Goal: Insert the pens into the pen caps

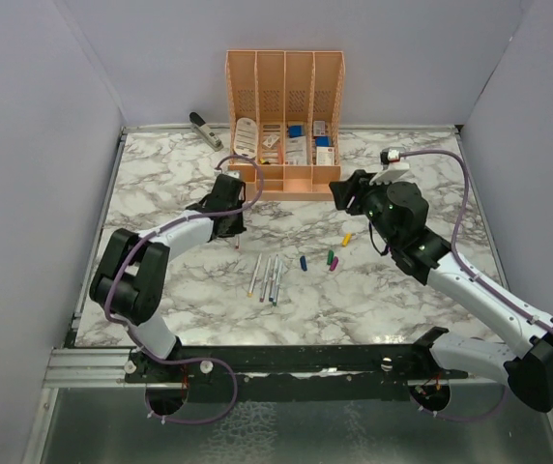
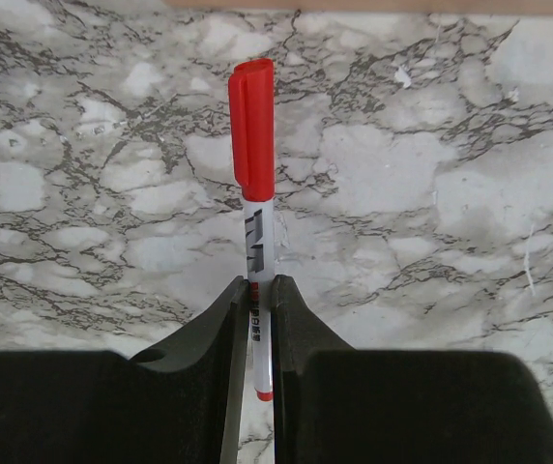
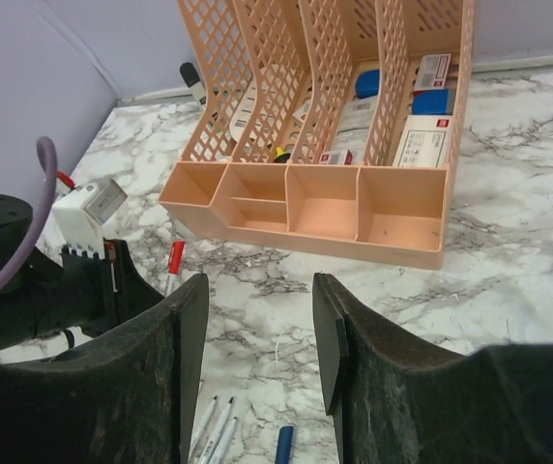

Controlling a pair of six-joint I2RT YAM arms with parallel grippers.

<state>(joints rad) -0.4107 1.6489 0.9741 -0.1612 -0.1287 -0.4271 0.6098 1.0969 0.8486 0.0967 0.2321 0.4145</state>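
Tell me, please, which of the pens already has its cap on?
The red-capped pen, clamped in the left gripper; the other pens lie uncapped on the marble table, apart from the loose caps.

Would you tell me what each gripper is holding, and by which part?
The left gripper clamps a pen by its white barrel, near the middle, below its red cap. The right gripper is open, holding nothing.

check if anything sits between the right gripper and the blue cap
Nothing visible does. The open right gripper hangs over the bare marble table, and the blue cap lies alone nearer the arm bases; the green cap and loose pens sit off to either side.
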